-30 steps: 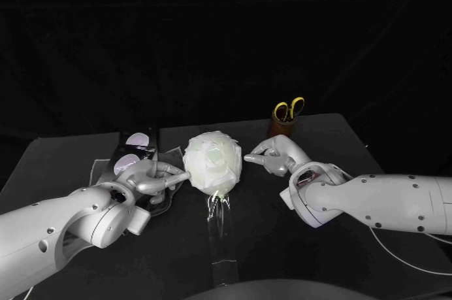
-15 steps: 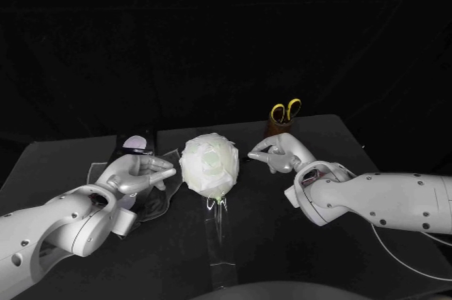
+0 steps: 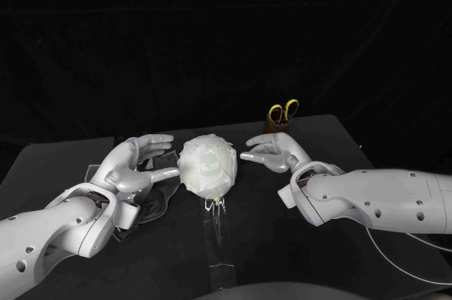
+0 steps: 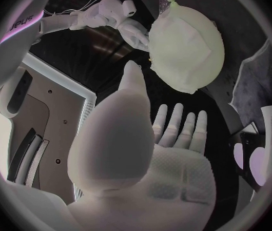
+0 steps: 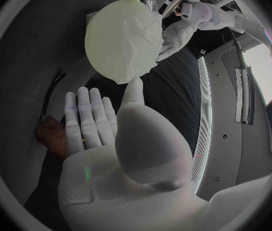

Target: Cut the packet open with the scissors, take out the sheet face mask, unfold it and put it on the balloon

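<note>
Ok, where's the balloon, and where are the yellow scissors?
Pale green round balloon [image 5: 120, 36]: right wrist view, on its smooth rounded side.
Yellow-handled scissors [image 3: 283, 112]: head view, where the two handle loops meet.

The left hand [image 3: 134, 164] hangs just beside the balloon [image 3: 211, 166], palm turned toward it, fingers spread, thumb stretched out at it, holding nothing. On the balloon's opposite side the right hand [image 3: 271, 151] faces it, fingers loosely apart, equally empty.
</note>
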